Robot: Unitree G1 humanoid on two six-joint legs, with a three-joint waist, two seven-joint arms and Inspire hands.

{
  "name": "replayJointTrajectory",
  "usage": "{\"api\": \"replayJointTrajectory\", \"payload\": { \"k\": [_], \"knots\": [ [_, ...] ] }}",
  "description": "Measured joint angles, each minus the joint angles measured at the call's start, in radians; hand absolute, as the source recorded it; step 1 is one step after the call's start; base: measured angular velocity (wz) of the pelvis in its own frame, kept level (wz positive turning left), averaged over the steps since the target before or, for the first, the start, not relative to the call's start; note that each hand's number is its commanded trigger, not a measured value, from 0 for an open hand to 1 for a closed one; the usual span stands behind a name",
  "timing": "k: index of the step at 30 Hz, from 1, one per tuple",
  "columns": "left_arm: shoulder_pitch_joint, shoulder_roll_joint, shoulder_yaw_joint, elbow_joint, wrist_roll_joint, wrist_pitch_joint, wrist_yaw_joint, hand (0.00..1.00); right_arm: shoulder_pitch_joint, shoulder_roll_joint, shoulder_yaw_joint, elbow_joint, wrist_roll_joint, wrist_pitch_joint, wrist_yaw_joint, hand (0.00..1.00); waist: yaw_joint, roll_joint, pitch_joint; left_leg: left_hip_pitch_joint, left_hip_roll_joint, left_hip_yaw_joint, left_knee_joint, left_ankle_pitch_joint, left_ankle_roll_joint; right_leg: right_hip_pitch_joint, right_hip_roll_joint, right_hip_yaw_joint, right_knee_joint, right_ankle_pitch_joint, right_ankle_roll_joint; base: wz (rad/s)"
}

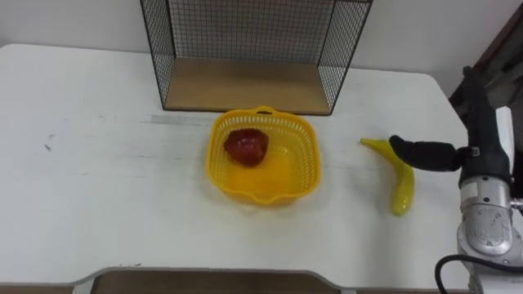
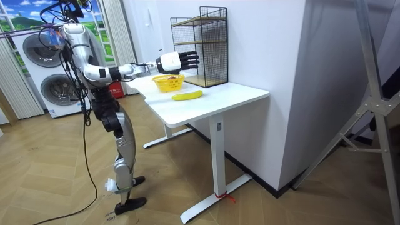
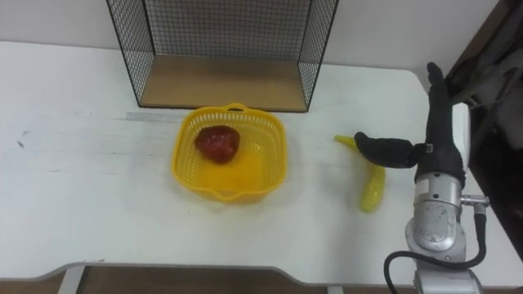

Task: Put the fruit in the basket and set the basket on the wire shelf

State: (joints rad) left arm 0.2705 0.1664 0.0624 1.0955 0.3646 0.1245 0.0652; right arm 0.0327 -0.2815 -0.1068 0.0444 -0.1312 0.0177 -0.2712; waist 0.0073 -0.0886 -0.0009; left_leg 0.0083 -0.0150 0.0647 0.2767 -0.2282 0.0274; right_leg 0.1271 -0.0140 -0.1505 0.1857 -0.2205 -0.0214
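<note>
Left eye view, basket: the yellow basket (image 1: 214, 163) sits on the white tabletop (image 1: 98, 163), just in front of the wire shelf (image 1: 245, 86). From there a short lift would probably carry it in.
Left eye view, red fruit: a red fruit (image 1: 246, 147) lies inside the basket toward its far left corner, so that share of the loading looks done.
Left eye view, banana: the banana (image 1: 402, 188) lies on the tabletop to the right of the basket, apart from it and not yet loaded.
Left eye view, right hand: the right hand (image 1: 484, 155) is released and holds nothing. Its fingers are straight and point away from the robot, and the thumb is spread sideways across the banana just short of its far end. I cannot tell whether the thumb touches the peel. The pose reads as lining up for a grasp.
Right eye view, banana and hand: the thumb covers part of the banana just short of its far end, and most of the fruit shows nearer the robot.
Right eye view, shelf: its bottom level is wooden, with mesh at the sides and back, and the open front faces the basket.
Room view, robot: it stands upright at the tabletop with its right arm stretched out level above the fruit.
Room view, surface: smooth and white, on a white frame.
Room view, room: a wooden floor (image 2: 262, 200), washing machines (image 2: 40, 53) behind the robot, and a white wall (image 2: 325, 75) on the room view's right.
</note>
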Motion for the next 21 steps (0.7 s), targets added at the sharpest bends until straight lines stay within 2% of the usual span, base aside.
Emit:
{"api": "replayJointTrajectory", "payload": {
  "k": [4, 11, 14, 20, 21],
  "knots": [
    [0.003, -0.001, 0.003, -0.020, 0.000, 0.002, -0.007, 0.00, 0.000, 0.000, -0.001, 0.028, -0.010, 0.007, 0.004, 0.00, -0.002, 0.011, -0.0060, 0.002, 0.000, -0.004, 0.000, 0.000, 0.000, 0.000, -0.002, -0.009, 0.000, 0.000, 0.000, 0.02],
    [0.017, -0.003, 0.015, -0.053, -0.001, 0.008, -0.005, 0.00, 0.000, 0.000, -0.003, 0.068, -0.019, 0.011, 0.023, 0.00, -0.001, 0.017, -0.0050, 0.003, 0.001, -0.010, -0.001, 0.000, 0.000, 0.001, -0.002, -0.014, -0.001, 0.000, 0.000, 0.02],
    [0.016, -0.003, 0.019, -0.062, -0.001, 0.010, -0.003, 0.00, 0.000, 0.000, -0.003, 0.078, -0.020, 0.029, 0.037, 0.00, 0.001, 0.019, -0.0041, 0.003, 0.001, -0.010, -0.002, 0.000, 0.000, 0.000, -0.002, -0.014, -0.001, 0.000, 0.000, 0.00],
    [0.017, -0.004, 0.040, -0.081, 0.002, 0.020, -0.002, 0.00, -0.004, 0.000, -0.002, 0.177, -0.027, 0.032, 0.091, 0.00, 0.011, 0.020, -0.0030, 0.004, 0.001, -0.009, -0.004, 0.000, 0.000, 0.001, -0.002, -0.014, 0.000, 0.000, 0.000, 0.00],
    [0.018, -0.004, 0.041, -0.081, 0.002, 0.020, -0.003, 0.00, -0.004, 0.000, -0.003, 0.199, -0.027, 0.042, 0.101, 0.00, 0.015, 0.020, -0.0019, 0.004, 0.000, -0.008, -0.004, 0.000, 0.000, 0.001, -0.002, -0.014, 0.000, 0.000, 0.000, 0.00]
  ]
}}
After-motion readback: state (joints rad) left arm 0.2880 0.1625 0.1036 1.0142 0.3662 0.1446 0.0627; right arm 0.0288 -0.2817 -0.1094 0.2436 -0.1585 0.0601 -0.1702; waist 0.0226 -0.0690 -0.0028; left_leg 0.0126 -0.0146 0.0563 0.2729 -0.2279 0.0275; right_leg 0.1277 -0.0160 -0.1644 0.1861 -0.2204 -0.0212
